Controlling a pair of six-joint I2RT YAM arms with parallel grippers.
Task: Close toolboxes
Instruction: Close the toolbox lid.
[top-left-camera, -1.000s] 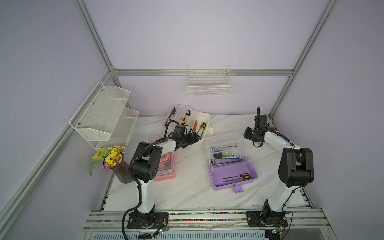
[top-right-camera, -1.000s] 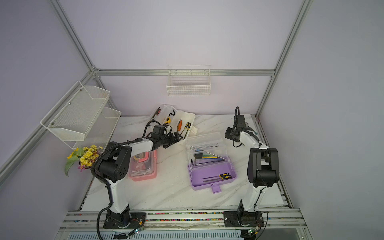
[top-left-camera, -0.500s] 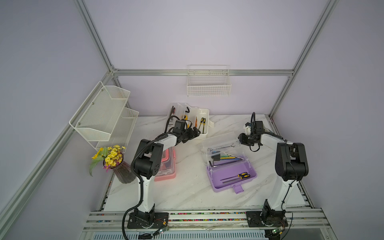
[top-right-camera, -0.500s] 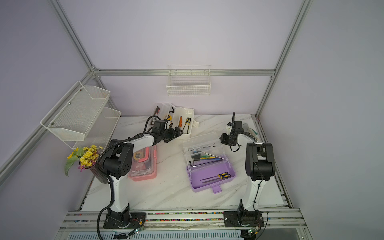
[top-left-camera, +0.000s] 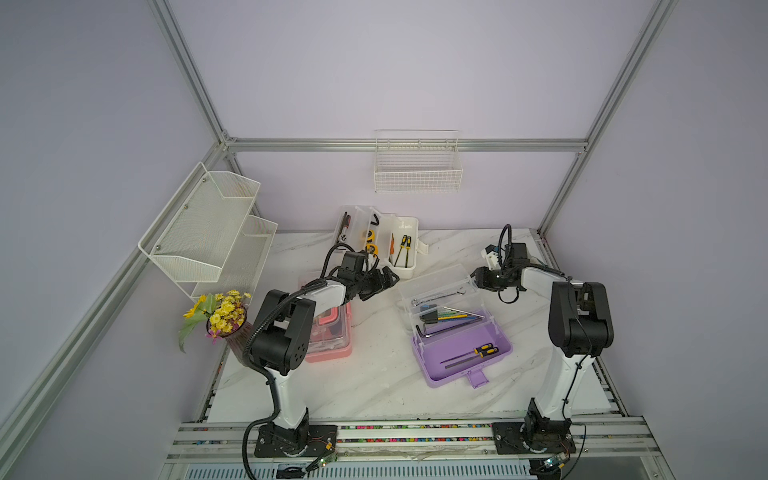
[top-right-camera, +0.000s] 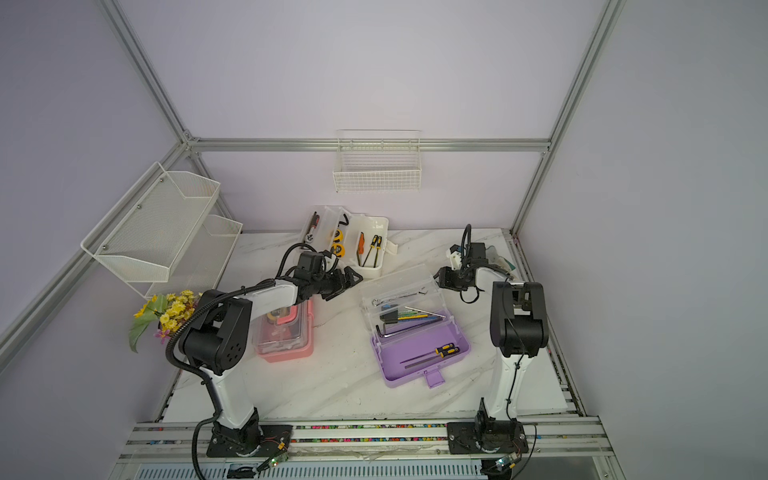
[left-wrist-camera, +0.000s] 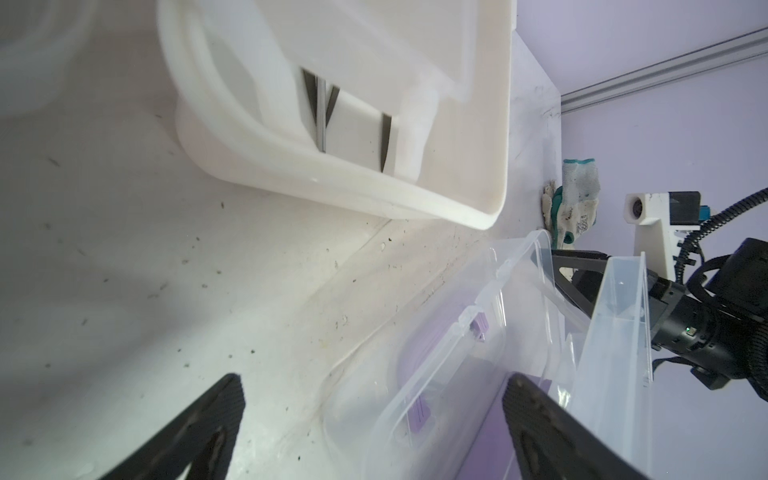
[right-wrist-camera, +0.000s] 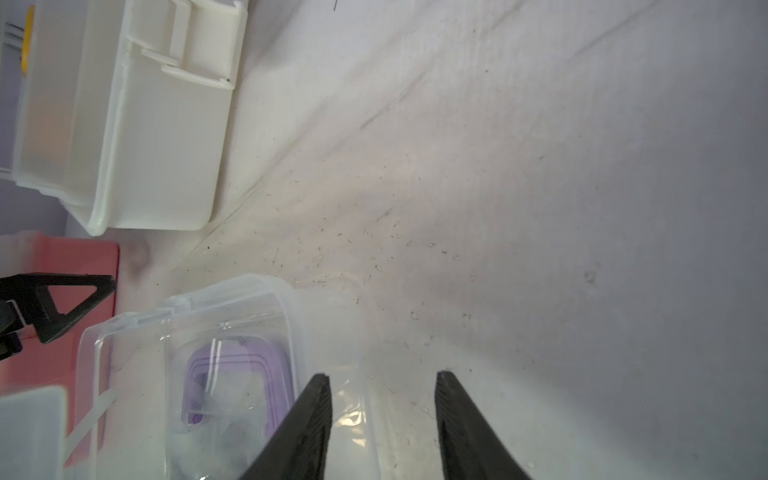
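Toolboxes (top-right-camera: 415, 361), three — pink toolbox (top-left-camera: 332, 355) apparently shut, white toolbox (top-left-camera: 405, 254), purple toolbox (top-left-camera: 469, 357) open.

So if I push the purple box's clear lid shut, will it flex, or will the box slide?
The lid looks like thin clear plastic, so it will probably flex under a corner push. The box sits on smooth marble and looks lightly loaded, so it may slide. The wrench lying in the clear part could shift as it tips.
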